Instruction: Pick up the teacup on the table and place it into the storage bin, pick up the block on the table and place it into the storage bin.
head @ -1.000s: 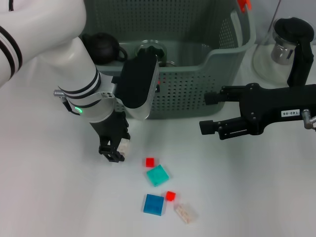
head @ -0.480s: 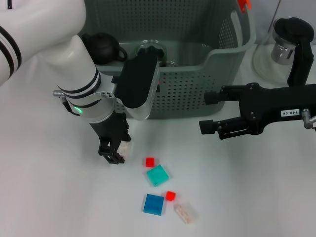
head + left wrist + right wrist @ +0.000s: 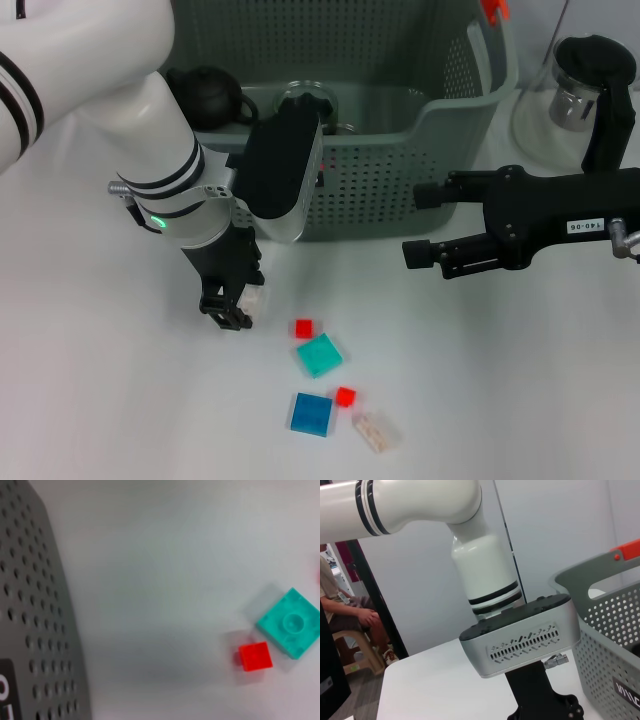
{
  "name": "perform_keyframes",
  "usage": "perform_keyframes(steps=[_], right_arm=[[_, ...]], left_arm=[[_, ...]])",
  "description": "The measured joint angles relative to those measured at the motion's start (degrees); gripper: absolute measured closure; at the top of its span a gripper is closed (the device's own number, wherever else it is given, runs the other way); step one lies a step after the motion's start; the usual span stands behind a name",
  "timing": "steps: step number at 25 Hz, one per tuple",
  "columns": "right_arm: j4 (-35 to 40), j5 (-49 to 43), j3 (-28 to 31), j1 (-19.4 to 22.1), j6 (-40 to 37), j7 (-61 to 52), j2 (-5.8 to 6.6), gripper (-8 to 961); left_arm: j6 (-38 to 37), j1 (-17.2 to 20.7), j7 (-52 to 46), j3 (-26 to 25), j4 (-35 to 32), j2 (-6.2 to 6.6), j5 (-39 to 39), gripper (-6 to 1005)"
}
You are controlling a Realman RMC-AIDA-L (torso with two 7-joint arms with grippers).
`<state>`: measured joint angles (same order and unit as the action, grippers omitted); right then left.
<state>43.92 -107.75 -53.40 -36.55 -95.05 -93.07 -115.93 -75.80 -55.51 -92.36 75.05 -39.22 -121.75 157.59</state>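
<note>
grey-green bin (image 3: 400, 180) at the desk's (image 3: 90, 400) far edge, perforated wall facing forward, orange-red handle tip at its far right corner; black teapot (image 3: 205, 95) and a round glass piece inside, no teacup clearly made out. left arm reaching down just in front of the bin's near left corner, left gripper (image 3: 232, 298) low on the desk, fingers clamped on a small whitish block (image 3: 254, 297). right gripper (image 3: 425, 225) hovering off the bin's right end, above the desk, two black fingers apart with nothing between them. glass flask with black stopper (image 3: 580, 70) toward the desk's far right corner. loose blocks mid-desk, toward the near edge: teal block (image 3: 319, 354), blue block (image 3: 311, 414) nearer the near edge, pale block (image 3: 376, 432) just right of the blue one, small red block (image 3: 304, 328) just beyond the teal one, second small red one (image 3: 345, 396) between teal and pale.
</note>
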Motion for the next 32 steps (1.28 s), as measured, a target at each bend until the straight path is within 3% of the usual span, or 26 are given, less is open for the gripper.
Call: perform_keyframes(steps=[25, 32], right_arm=[[-0.1, 0.0, 0.1, 0.2, 0.0, 0.1, -0.09, 11], [-0.1, 0.0, 0.3, 0.1, 0.0, 0.5, -0.03, 11]], left_arm=[[-0.6, 0.1, -1.3, 0.0, -0.3, -0.04, 0.0, 589], [-1.6, 0.4, -2.2, -0.1, -1.1, 0.07, -0.1, 570]])
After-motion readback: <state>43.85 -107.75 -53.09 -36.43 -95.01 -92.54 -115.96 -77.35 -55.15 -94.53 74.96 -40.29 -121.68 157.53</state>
